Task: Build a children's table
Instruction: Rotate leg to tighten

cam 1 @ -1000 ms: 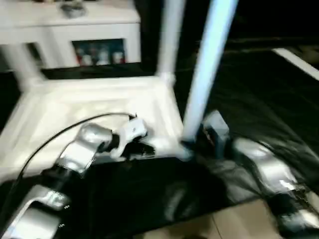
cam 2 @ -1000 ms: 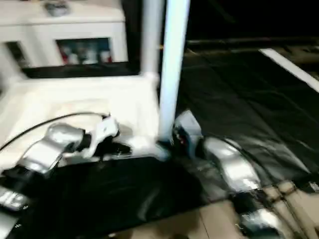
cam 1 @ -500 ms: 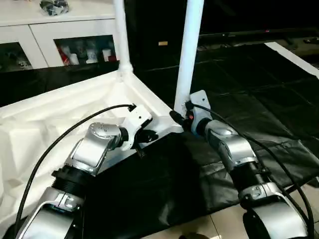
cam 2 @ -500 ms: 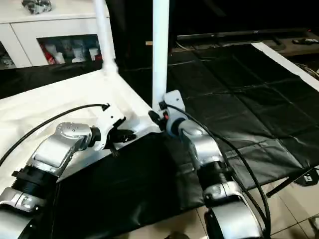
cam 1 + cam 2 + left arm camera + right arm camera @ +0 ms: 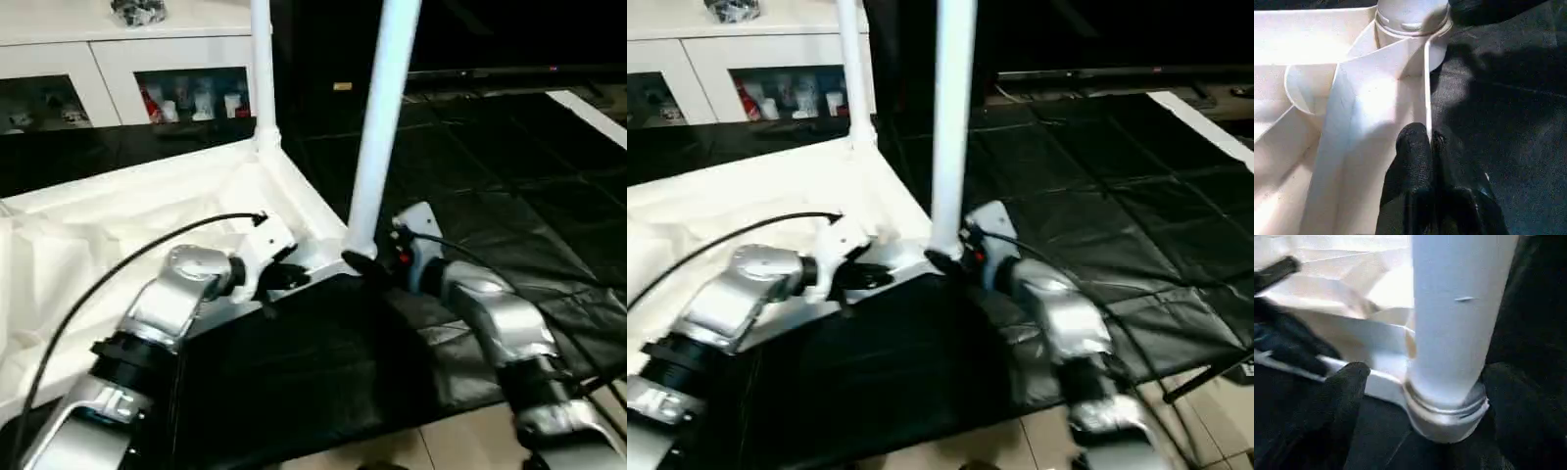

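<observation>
Silver forearms (image 5: 171,299), black cables (image 5: 108,274), seemingly white wrist housings (image 5: 263,243), black-fingered claws.

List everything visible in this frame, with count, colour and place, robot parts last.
Table top: one, white, upside down on the black sheet, ribbed underside up.
Legs: two, white, upright in corner sockets; near leg at the corner between the grippers, far leg at the corner behind it.
Black sheet: one, spread over the work table.
Cabinet: one, white, glass doors, at the back.
Left gripper: black fingers pinched on the table top's thin edge rib.
Right gripper: black fingers spread either side of the near leg's base.
</observation>
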